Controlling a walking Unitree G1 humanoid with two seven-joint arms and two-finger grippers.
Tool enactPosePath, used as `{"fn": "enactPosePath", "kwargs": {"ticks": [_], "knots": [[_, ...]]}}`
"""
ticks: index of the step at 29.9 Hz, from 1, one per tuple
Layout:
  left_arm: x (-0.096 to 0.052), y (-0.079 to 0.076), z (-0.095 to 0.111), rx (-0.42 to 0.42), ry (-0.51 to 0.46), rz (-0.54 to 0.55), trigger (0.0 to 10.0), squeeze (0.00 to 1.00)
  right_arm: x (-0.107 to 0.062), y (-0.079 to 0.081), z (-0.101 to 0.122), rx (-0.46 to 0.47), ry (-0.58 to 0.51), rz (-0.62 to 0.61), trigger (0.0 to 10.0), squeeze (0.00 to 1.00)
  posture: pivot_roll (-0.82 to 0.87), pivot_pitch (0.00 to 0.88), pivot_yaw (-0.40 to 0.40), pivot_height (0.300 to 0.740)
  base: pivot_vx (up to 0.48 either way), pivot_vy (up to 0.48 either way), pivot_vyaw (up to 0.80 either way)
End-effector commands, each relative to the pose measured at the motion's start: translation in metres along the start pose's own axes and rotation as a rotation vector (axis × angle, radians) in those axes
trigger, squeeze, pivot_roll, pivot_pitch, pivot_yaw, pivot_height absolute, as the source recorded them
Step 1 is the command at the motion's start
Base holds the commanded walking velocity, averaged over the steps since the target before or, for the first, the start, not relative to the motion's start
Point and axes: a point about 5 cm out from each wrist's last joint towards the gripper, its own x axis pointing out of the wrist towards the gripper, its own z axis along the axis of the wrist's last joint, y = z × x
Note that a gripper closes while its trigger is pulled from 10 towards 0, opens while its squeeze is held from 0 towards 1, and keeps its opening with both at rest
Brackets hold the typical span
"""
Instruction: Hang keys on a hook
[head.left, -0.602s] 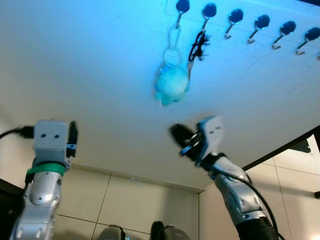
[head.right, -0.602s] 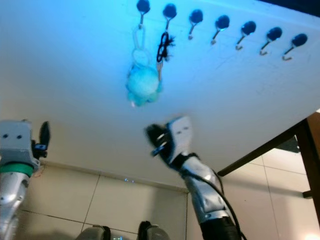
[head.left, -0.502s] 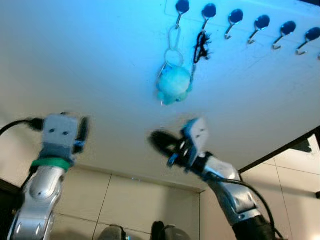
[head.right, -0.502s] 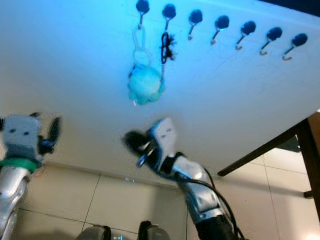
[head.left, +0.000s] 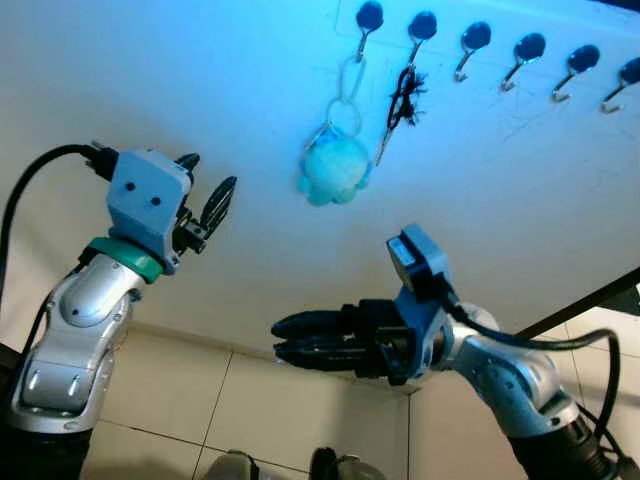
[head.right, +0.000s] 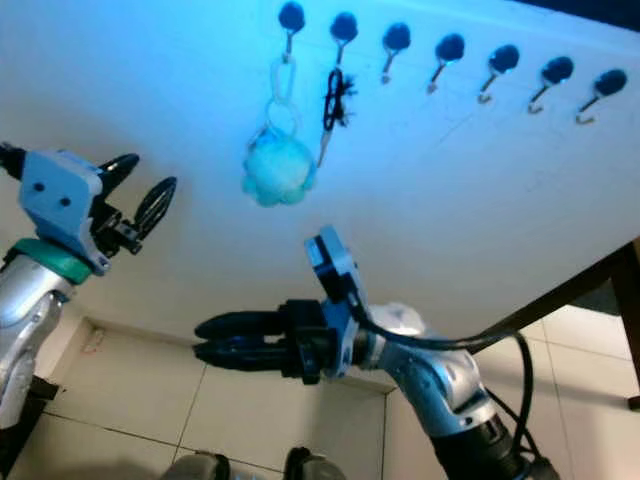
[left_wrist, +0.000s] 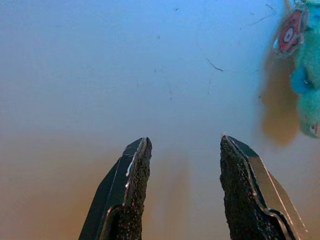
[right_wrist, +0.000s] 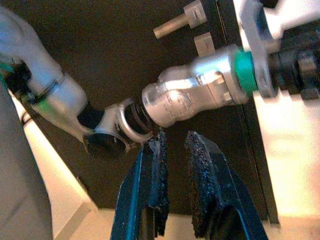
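Keys (head.left: 338, 165) with the fluffy charm hang on the first hook (head.left: 368, 18), well above both grippers; left gripper (head.left: 205, 195) is spread wide and empty, right gripper (head.left: 283, 340) is nearly closed, empty too.

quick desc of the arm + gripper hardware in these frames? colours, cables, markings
Both arms are silver metal with rounded joint housings. The left arm has a green band at the wrist, a pale blue-grey boxy module with two small dark dots, and a black cable looping from it. The left gripper and right gripper each have two long black fingers with rough, gritty pads. The right arm carries a similar box and black cable.
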Motion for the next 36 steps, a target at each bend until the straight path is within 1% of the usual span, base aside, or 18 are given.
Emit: {"fn": "enactPosePath", "kwargs": {"ticks": [1,3,6,8,9,10,12,14,15,16,17,21,25,27,29,31,34,36], "knots": [[0.005,0.0,-0.003,0.02,0.008,0.024,10.0,0.0,-0.006,-0.019,-0.01,-0.081,0.04,-0.167,10.0,0.0,0.16,0.045,0.036,0.74,0.0,0.0,0.0],[-0.004,0.009,-0.022,0.037,0.08,0.142,10.0,0.0,-0.022,-0.038,-0.042,-0.132,0.141,-0.408,10.0,0.0,0.15,0.031,0.035,0.74,0.0,0.0,0.0],[-0.011,0.011,-0.033,0.048,0.117,0.184,10.0,0.0,-0.031,-0.041,-0.057,-0.134,0.187,-0.494,10.0,0.0,0.15,0.024,0.033,0.74,0.0,0.0,0.0],[-0.034,0.004,-0.063,0.038,0.229,0.245,10.0,0.0,-0.055,-0.041,-0.094,-0.076,0.249,-0.7,10.0,0.0,0.15,0.009,0.025,0.74,0.0,0.0,0.0],[-0.034,0.004,-0.063,0.038,0.229,0.245,10.0,0.0,-0.055,-0.041,-0.094,-0.076,0.249,-0.7,10.0,0.0,0.15,0.009,0.025,0.74,0.0,0.0,0.0],[-0.051,-0.005,-0.085,0.032,0.312,0.27,10.0,0.0,-0.072,-0.041,-0.112,-0.02,0.248,-0.873,10.0,0.0,0.15,0.0,0.018,0.74,0.0,0.0,0.0],[-0.051,-0.005,-0.085,0.032,0.312,0.27,10.0,0.0,-0.072,-0.041,-0.112,-0.02,0.248,-0.873,10.0,0.0,0.15,0.0,0.018,0.74,0.0,0.0,0.0],[-0.09,-0.033,-0.132,-0.015,0.51,0.305,10.0,0.0,-0.121,-0.038,-0.141,0.077,0.255,-1.343,10.0,0.0,0.14,0.0,0.008,0.74,0.0,0.0,0.0],[-0.09,-0.033,-0.132,-0.015,0.51,0.305,10.0,0.0,-0.121,-0.038,-0.141,0.077,0.255,-1.343,10.0,0.0,0.14,0.0,0.008,0.74,0.0,0.0,0.0],[-0.102,-0.044,-0.145,-0.038,0.57,0.323,10.0,0.0,-0.14,-0.035,-0.145,0.125,0.225,-1.522,10.0,0.0,0.13,0.0,0.005,0.74,0.0,0.0,0.0],[-0.104,-0.05,-0.15,-0.061,0.588,0.345,10.0,0.0,-0.152,-0.035,-0.144,0.152,0.192,-1.634,10.0,0.0,0.13,0.0,0.0,0.74,0.0,0.0,0.0],[-0.101,-0.051,-0.149,-0.072,0.575,0.364,10.0,0.0,-0.157,-0.036,-0.14,0.152,0.17,-1.682,10.0,0.0,0.14,0.0,-0.002,0.74,0.0,0.0,0.0],[-0.09,-0.046,-0.141,-0.07,0.518,0.394,10.0,0.0,-0.158,-0.044,-0.13,0.08,0.16,-1.691,10.0,0.0,0.15,0.0,-0.011,0.74,0.0,0.0,0.0],[-0.065,-0.019,-0.117,-0.014,0.374,0.41,10.0,0.0,-0.15,-0.061,-0.109,-0.024,0.119,-1.646,10.0,0.0,0.15,0.0,0.01,0.74,0.0,0.0,0.0],[-0.051,-0.004,-0.104,0.024,0.294,0.413,10.0,0.0,-0.142,-0.071,-0.1,-0.075,0.098,-1.614,10.0,0.0,0.14,0.0,0.033,0.74,0.0,0.0,0.0],[-0.043,0.0,-0.102,0.035,0.271,0.406,10.0,0.0,-0.135,-0.075,-0.1,-0.098,0.106,-1.603,10.0,0.0,0.13,0.0,0.05,0.74,0.0,0.0,0.0],[-0.04,0.0,-0.102,0.032,0.263,0.406,10.0,0.0,-0.132,-0.077,-0.101,-0.108,0.112,-1.602,10.0,0.0,0.13,0.0,0.05,0.74,0.0,0.0,0.0],[-0.024,0.0,-0.097,0.045,0.22,0.378,10.0,0.0,-0.119,-0.084,-0.094,-0.182,0.118,-1.574,10.0,0.0,0.1,0.0,0.095,0.74,0.0,0.0,0.0]]}}
